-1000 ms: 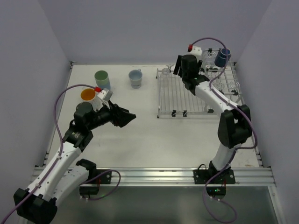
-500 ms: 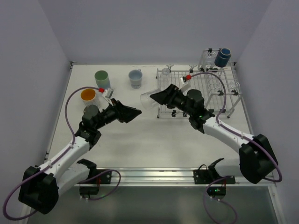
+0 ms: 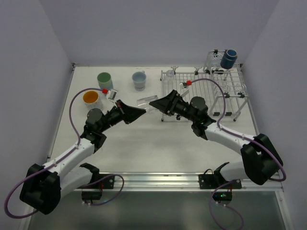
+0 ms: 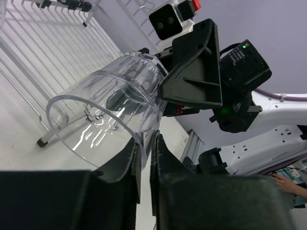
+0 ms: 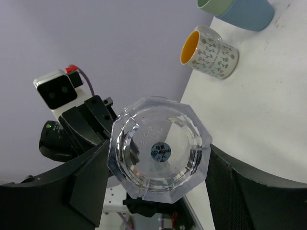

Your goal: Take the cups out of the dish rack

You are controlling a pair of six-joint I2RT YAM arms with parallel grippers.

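Your clear glass (image 3: 145,102) is hanging in the air on its side right around the middle of the table (image 3: 144,143), just off the 9 o'clock edge of the dish rack (image 3: 192,96). Both arms have it at once.

The right gripper (image 3: 156,102) comes in from the 3 o'clock side and is clamped around the base end. In the right wrist view you're looking straight at the octagonal bottom with its little round sticker, and a finger (image 5: 91,187) is pressed against each side.

The left gripper (image 3: 140,111) comes in from 8 o'clock and is on the open end. In the left wrist view its fingers (image 4: 135,160) are squeezed nearly together with the glass's rim wall pinched in the narrow slot between them. So the mouth points at your left arm and the base at your right.

Rest of the cups, from the top camera:
- navy mug (image 3: 229,58) sitting in the raised basket at the rack's 1 o'clock corner
- pale green tumbler (image 3: 104,79) and light blue tumbler (image 3: 139,80) standing on the table at about 11 o'clock, apart from each other
- whitish mug (image 3: 90,98) with an orange inside at about 10 o'clock, near the green one

There's something small and clear on the rack's far 11 o'clock corner, too tiny to call.
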